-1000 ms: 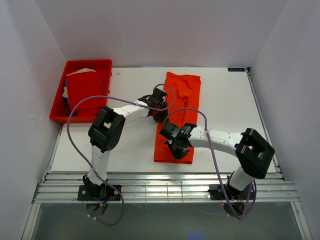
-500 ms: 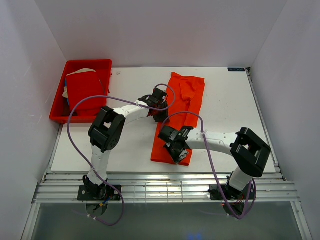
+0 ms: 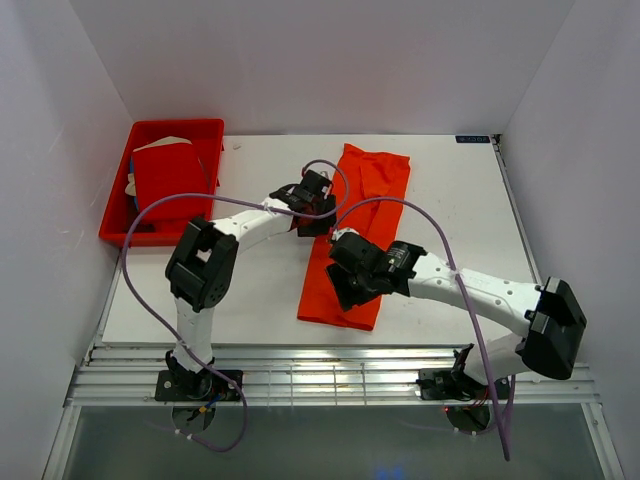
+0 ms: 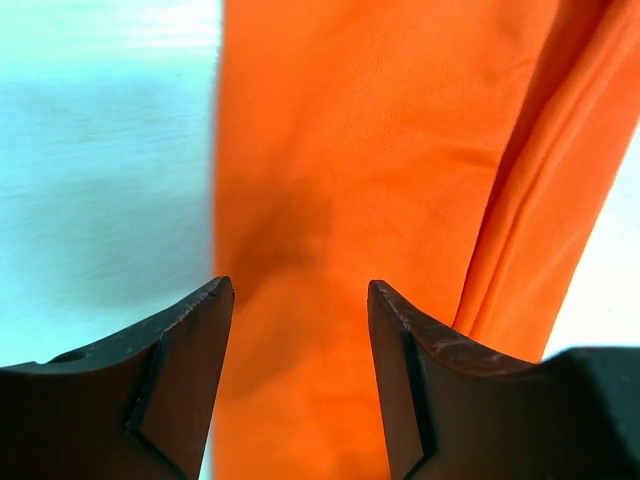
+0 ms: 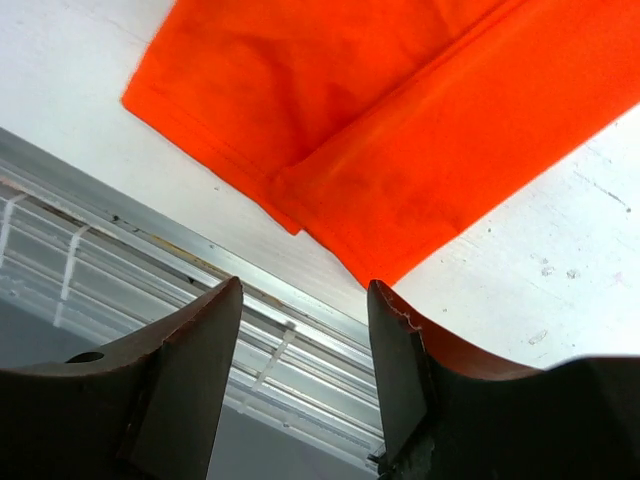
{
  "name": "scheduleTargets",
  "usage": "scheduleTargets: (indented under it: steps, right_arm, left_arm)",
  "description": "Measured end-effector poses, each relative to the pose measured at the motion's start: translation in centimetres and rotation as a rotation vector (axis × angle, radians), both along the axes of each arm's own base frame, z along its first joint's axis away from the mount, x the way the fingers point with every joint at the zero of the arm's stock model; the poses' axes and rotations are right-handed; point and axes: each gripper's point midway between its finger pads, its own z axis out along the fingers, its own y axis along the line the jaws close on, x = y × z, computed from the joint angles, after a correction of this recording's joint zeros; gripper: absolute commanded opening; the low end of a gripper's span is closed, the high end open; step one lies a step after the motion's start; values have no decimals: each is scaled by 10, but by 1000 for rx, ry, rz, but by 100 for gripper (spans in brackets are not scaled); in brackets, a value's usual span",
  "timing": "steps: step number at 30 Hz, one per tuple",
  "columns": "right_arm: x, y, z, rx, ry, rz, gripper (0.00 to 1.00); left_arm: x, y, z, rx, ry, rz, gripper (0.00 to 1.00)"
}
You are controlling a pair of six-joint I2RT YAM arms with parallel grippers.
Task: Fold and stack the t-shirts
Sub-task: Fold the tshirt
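The orange t-shirt (image 3: 375,185) lies flat on the white table (image 3: 460,200), folded lengthwise into a long narrow strip. It runs from the far middle of the table toward the near edge and slants a little to the left as it comes nearer. The left gripper (image 3: 318,215) hangs over the strip's left edge, about halfway along it. In the left wrist view its fingers (image 4: 190,380) stand apart with nothing between them, and below the gap are the orange cloth (image 4: 350,150) and a band of bare table (image 4: 100,150) on the left. A lengthwise fold shows on the right side of that view. The right gripper (image 3: 348,290) hangs over the near part of the strip. In the right wrist view its jaws are also parted and empty, raised above the shirt's near end (image 5: 400,130), where two layers overlap at the hem. The white table surface (image 5: 560,260) and the metal rails (image 5: 120,260) along the table's near edge show beyond that end. Neither gripper holds any cloth. The red t-shirt (image 3: 165,180) lies folded in the red plastic tray (image 3: 175,127) at the far left corner of the table, well apart from the orange one. A pale edge shows beside it, too small to tell what it is.
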Motion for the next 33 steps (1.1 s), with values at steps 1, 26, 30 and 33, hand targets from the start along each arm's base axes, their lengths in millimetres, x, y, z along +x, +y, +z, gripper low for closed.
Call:
scheduleTargets:
  steps: [1,26,30,33]
  right_arm:
    - [0,-3,-1,-3,-2,-10,58]
    - [-12,-61,-104,-150,156,-224,54]
    - [-12,-59,-105,-122,168,-230,51]
    - [-11,-57,-104,-110,168,-230,49]
  left_arm:
    - [-1,6,10,9,-23,2,66]
    - [-118,80,-29,131,207,-20,65]
    - [-136,72,-29,91,243,-49,64]
    - [-152,66,-29,68,269,-71,64]
